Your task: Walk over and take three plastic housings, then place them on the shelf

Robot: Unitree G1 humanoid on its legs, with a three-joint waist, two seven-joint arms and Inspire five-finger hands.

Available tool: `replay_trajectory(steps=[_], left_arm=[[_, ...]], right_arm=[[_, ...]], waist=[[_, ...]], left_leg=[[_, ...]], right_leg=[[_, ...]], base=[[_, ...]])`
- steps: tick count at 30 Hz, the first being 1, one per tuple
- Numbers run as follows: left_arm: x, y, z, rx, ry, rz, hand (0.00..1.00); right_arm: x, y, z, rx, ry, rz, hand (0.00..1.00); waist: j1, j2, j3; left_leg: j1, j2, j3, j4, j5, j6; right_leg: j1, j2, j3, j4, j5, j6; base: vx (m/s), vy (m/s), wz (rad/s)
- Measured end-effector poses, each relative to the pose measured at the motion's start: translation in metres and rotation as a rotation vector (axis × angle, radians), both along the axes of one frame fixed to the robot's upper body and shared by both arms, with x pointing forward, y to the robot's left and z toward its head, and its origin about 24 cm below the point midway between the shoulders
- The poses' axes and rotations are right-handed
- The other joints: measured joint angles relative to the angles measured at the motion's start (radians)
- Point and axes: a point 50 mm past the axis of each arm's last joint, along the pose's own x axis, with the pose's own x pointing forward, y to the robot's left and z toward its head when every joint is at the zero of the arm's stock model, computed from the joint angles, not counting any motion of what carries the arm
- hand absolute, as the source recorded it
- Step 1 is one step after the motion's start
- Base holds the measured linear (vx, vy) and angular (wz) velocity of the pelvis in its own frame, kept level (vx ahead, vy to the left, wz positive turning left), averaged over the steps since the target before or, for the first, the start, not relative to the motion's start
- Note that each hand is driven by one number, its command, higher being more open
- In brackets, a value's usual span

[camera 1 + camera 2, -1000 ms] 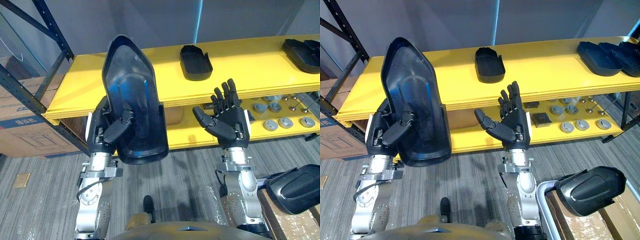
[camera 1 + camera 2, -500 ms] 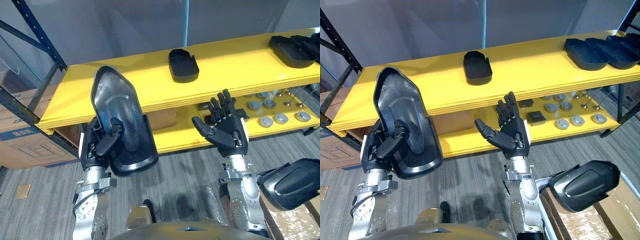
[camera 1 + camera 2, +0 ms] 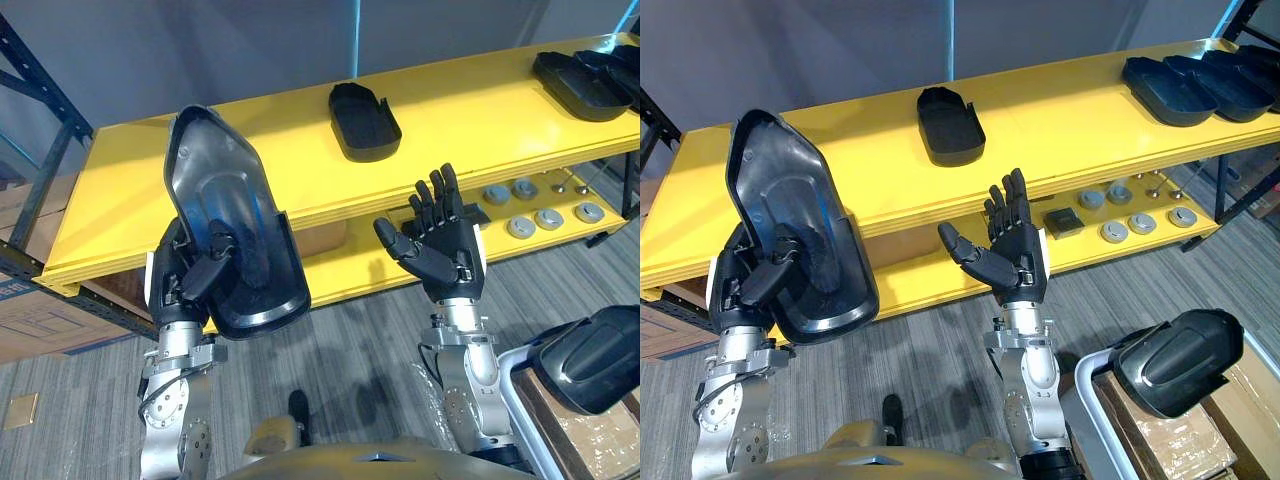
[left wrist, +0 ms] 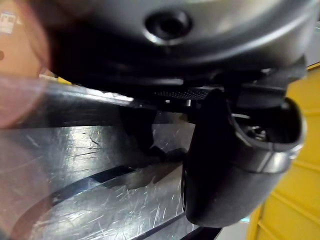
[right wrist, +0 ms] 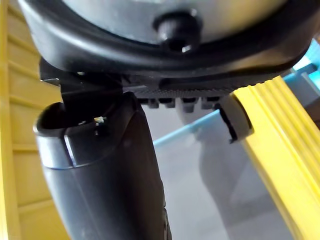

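Both head eyes look down at the shelf (image 3: 480, 110) (wrist cameras sit close).

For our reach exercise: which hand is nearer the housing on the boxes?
Right. The right hand is up-left of the housing; the left hand, gripping a second housing, is far left.

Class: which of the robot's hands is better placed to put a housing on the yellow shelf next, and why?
Left. The left hand grips a glossy black plastic housing, held upright before the yellow shelf; the right hand is open and empty.
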Motion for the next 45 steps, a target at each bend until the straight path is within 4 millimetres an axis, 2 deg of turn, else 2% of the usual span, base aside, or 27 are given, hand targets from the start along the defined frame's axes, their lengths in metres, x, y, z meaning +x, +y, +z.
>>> replay_trajectory(steps=[6,8,12,16,17,19,20,23,25,26,28,32,38,40,44,45], left_arm=[[0.018,0.001,0.015,0.040,-0.062,0.035,0.00],[0.031,0.011,0.022,0.103,-0.075,0.094,0.00],[0.070,0.047,0.037,0.154,-0.088,0.267,0.00],[0.093,0.071,0.044,0.154,-0.062,0.410,0.00],[0.101,0.081,0.049,0.165,-0.054,0.441,0.00],[0.108,0.087,0.057,0.164,-0.067,0.461,0.00],[0.114,0.089,0.068,0.144,-0.094,0.469,0.00],[0.128,0.089,0.097,0.087,-0.181,0.472,0.00],[0.136,0.090,0.122,0.028,-0.247,0.472,0.00],[0.138,0.090,0.128,0.014,-0.261,0.469,0.00],[0.148,0.089,0.148,-0.026,-0.277,0.457,0.00],[0.163,0.086,0.168,-0.020,-0.242,0.438,0.00],[0.182,0.075,0.195,0.021,-0.183,0.384,0.00],[0.185,0.069,0.211,0.017,-0.208,0.356,0.00],[0.185,0.076,0.226,0.042,-0.217,0.363,0.00],[0.186,0.078,0.227,0.040,-0.212,0.366,1.00]], right_arm=[[0.001,0.000,-0.004,0.003,0.042,-0.008,1.00],[0.002,0.000,-0.006,0.002,0.064,0.000,1.00],[-0.002,0.003,-0.017,-0.015,0.147,0.048,1.00],[-0.011,0.003,-0.031,-0.041,0.238,0.087,1.00],[-0.015,0.005,-0.036,-0.054,0.271,0.115,1.00],[-0.018,0.005,-0.040,-0.066,0.295,0.137,1.00],[-0.021,0.006,-0.042,-0.069,0.305,0.152,1.00],[-0.023,0.011,-0.043,-0.083,0.313,0.192,1.00],[-0.024,0.024,-0.038,-0.080,0.291,0.247,1.00],[-0.025,0.028,-0.036,-0.075,0.284,0.262,1.00],[-0.026,0.039,-0.030,-0.055,0.257,0.306,1.00],[-0.025,0.055,-0.024,-0.034,0.247,0.332,1.00],[-0.013,0.056,-0.014,-0.020,0.212,0.277,1.00],[-0.012,0.055,-0.013,-0.014,0.210,0.253,1.00],[-0.006,0.059,-0.006,-0.014,0.185,0.250,1.00],[-0.004,0.059,-0.003,-0.015,0.178,0.246,1.00]], waist=[[-0.012,-0.002,0.000],[-0.025,-0.003,0.000],[-0.052,-0.013,0.004],[-0.076,-0.020,0.006],[-0.088,-0.021,0.008],[-0.102,-0.023,0.014],[-0.109,-0.025,0.026],[-0.122,-0.025,0.043],[-0.134,-0.026,0.073],[-0.135,-0.026,0.079],[-0.135,-0.032,0.126],[-0.134,-0.045,0.187],[-0.133,-0.055,0.274],[-0.132,-0.056,0.279],[-0.127,-0.055,0.279],[-0.126,-0.055,0.280]], left_leg=[[-0.005,0.003,0.005,0.000,0.007,0.002],[-0.005,0.004,0.011,0.000,0.007,0.003],[0.001,0.011,0.043,0.000,0.004,0.002],[0.001,0.017,0.076,0.006,-0.005,0.001],[0.000,0.019,0.087,0.006,-0.006,0.001],[0.000,0.020,0.095,0.007,-0.005,0.001],[-0.001,0.020,0.097,0.008,-0.005,0.001],[-0.036,0.024,0.104,0.022,-0.005,0.004],[-0.058,0.025,0.106,0.025,-0.002,0.008],[-0.067,0.026,0.107,0.027,-0.001,0.010],[-0.076,0.026,0.105,0.035,0.000,0.012],[-0.124,0.028,0.096,0.042,0.006,0.020],[-0.192,0.023,0.077,0.047,0.018,0.036],[-0.220,0.022,0.056,0.049,0.023,0.035],[-0.235,0.023,0.045,0.049,0.028,0.031],[-0.237,0.028,0.037,0.049,0.029,0.030]], right_leg=[[0.007,0.008,0.000,-0.044,0.028,0.002],[0.011,0.010,0.005,-0.057,0.038,0.005],[-0.008,0.010,0.042,-0.056,0.044,0.006],[-0.038,0.009,0.079,-0.041,0.043,0.006],[-0.051,0.008,0.093,-0.033,0.042,0.005],[-0.059,0.008,0.105,-0.027,0.042,0.005],[-0.065,0.007,0.109,-0.019,0.040,0.005],[-0.107,0.007,0.119,-0.005,0.040,0.005],[-0.133,0.008,0.126,0.000,0.044,0.010],[-0.141,0.008,0.129,0.001,0.046,0.011],[-0.148,0.008,0.132,0.001,0.049,0.015],[-0.188,0.012,0.131,-0.003,0.062,0.017],[-0.224,0.013,0.120,-0.032,0.089,0.021],[-0.239,0.014,0.104,-0.038,0.090,0.020],[-0.249,0.014,0.107,-0.039,0.090,0.019],[-0.249,0.015,0.106,-0.039,0.090,0.019]], base=[[0.01,0.006,-0.05],[0.02,0.014,-0.11],[-0.02,0.015,-0.24],[-0.03,0.025,-0.30],[-0.01,0.024,-0.23],[-0.01,0.019,-0.17],[-0.02,0.015,-0.10],[-0.03,0.017,-0.07],[-0.03,0.015,-0.03],[-0.02,0.015,-0.04],[0.00,0.000,0.00],[0.00,0.007,0.05],[0.01,0.012,0.10],[0.02,-0.005,0.20],[0.04,-0.015,0.00],[0.00,0.000,0.00]])
